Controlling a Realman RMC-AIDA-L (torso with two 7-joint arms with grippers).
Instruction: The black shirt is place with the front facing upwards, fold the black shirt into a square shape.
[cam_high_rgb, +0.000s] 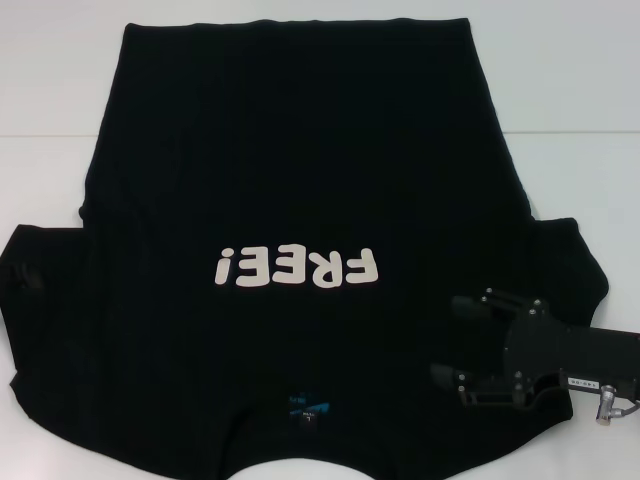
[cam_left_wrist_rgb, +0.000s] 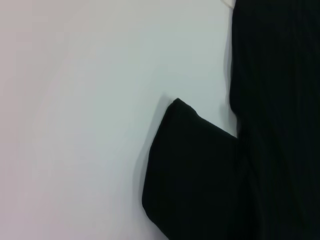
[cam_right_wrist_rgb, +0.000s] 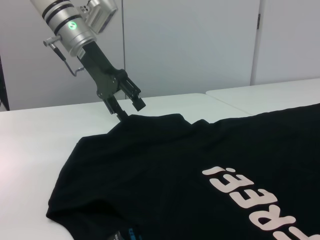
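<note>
We held our released right pincer (cam_high_rgb: 445, 340) over the black shirt (cam_high_rgb: 300, 150), our open left pincer (cam_right_wrist_rgb: 128, 105) at its sleeve, so both should pinch edges evenly.

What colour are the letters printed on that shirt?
White, on the plain black shirt; the letters spell "FREE!" and show best in the head view.

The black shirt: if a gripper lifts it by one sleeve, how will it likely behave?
Probably floppy: the black shirt lies flat with soft wrinkles, so it would drape. Likely light, being thin cloth. Pushed, it may bunch on the table. Left gripper is at one sleeve, right gripper above the other side.
</note>
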